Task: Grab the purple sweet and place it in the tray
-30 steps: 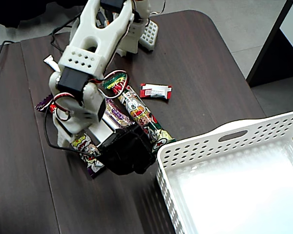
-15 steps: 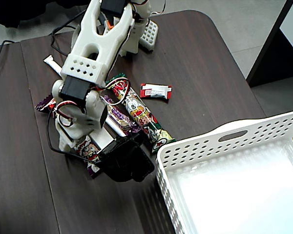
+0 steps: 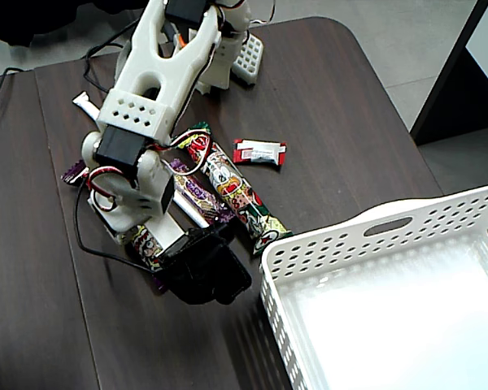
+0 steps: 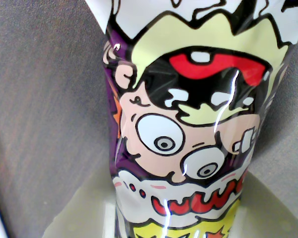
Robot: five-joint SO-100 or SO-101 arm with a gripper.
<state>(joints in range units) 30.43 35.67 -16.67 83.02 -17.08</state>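
Likely grasp step: purple sweet (image 4: 188, 148) flat on worktop (image 3: 350, 106) under wrist (image 3: 203, 266), left of tray (image 3: 325, 242) in fixed view. Jaws hidden, cannot tell whether spread or pinching. Risks: glossy wrapper slipping out; neighbouring stick (image 3: 232, 191) close alongside snagged, dragged along.
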